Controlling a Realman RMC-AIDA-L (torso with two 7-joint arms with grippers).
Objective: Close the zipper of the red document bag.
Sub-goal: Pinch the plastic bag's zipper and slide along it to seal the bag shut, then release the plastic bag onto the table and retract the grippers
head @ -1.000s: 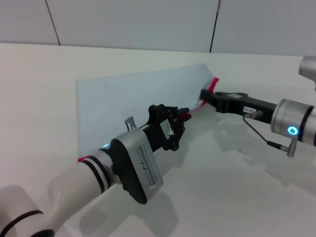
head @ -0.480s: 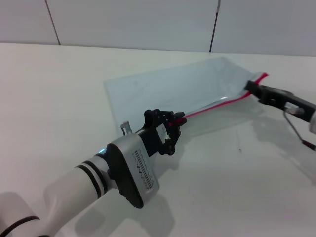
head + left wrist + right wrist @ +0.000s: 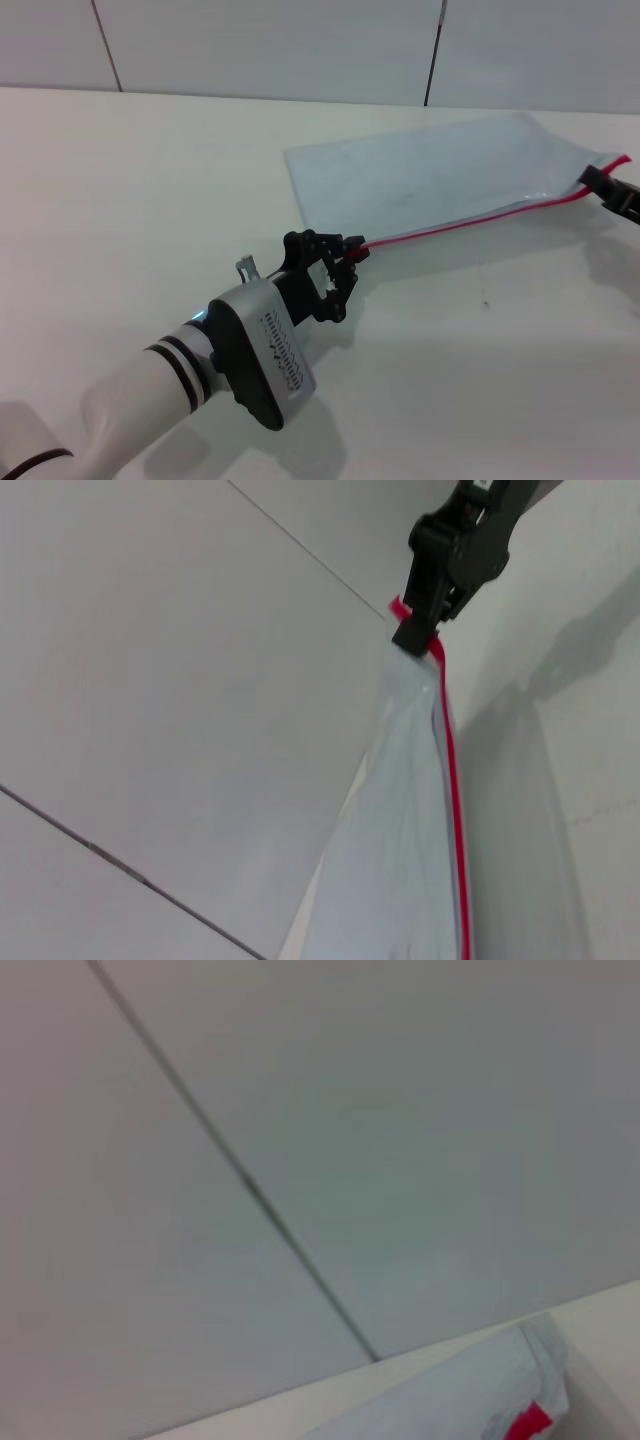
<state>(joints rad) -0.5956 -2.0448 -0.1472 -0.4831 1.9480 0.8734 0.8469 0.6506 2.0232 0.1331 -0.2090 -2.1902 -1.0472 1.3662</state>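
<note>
Zipper [image 3: 470, 220] is stretched taut along the bag's [image 3: 430, 170] near edge, that edge lifted off the desk [image 3: 120, 180]. Near end is clenched in left gripper [image 3: 345, 260] fingers, far corner in right gripper [image 3: 600, 185] fingers. Strip looks mostly shut; full closure can't be confirmed.

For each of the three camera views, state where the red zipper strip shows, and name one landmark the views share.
Head view: the zipper runs from the left gripper to the right gripper.
Left wrist view: it runs along the bag's edge to the right gripper.
Right wrist view: only a red tip shows.
Shared landmark: the red document bag.
</note>
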